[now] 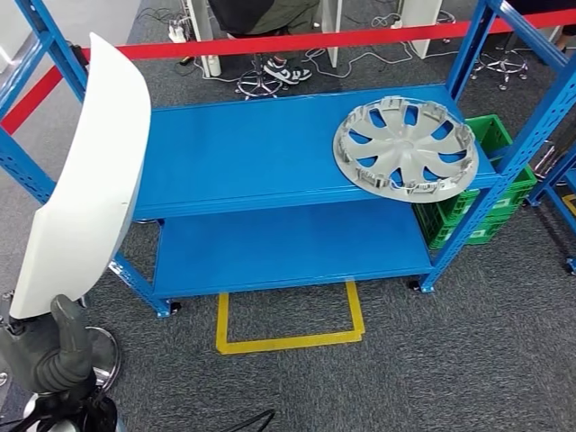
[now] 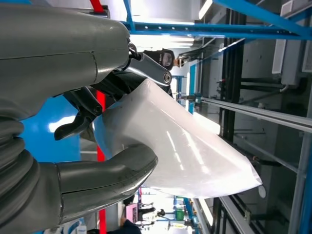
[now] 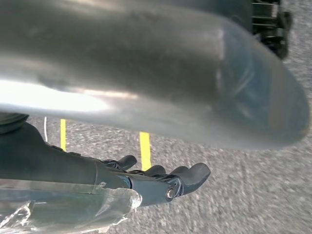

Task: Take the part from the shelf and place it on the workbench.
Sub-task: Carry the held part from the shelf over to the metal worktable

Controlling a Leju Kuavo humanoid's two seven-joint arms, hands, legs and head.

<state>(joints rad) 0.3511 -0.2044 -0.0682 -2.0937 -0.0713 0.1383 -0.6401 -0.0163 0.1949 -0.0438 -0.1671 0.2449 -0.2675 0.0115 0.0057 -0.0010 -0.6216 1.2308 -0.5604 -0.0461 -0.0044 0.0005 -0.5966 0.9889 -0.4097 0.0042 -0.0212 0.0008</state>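
Fingers (image 2: 110, 178) of the left hand (image 1: 48, 346) are clamped on the white curved part (image 1: 88, 180), which is held upright, off the blue shelf (image 1: 238, 148). A silver hubcap (image 1: 405, 148) is seen lying on the shelf's top level. Fingers (image 3: 184, 178) of the right hand (image 3: 154, 183) are extended over the carpet (image 3: 239, 195), with nothing held.

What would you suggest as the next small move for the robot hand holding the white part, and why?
Probably carry it away from the shelf toward the workbench. The left robot hand already grips the white part upright, clear of the blue shelf, where a silver wheel cover lies.
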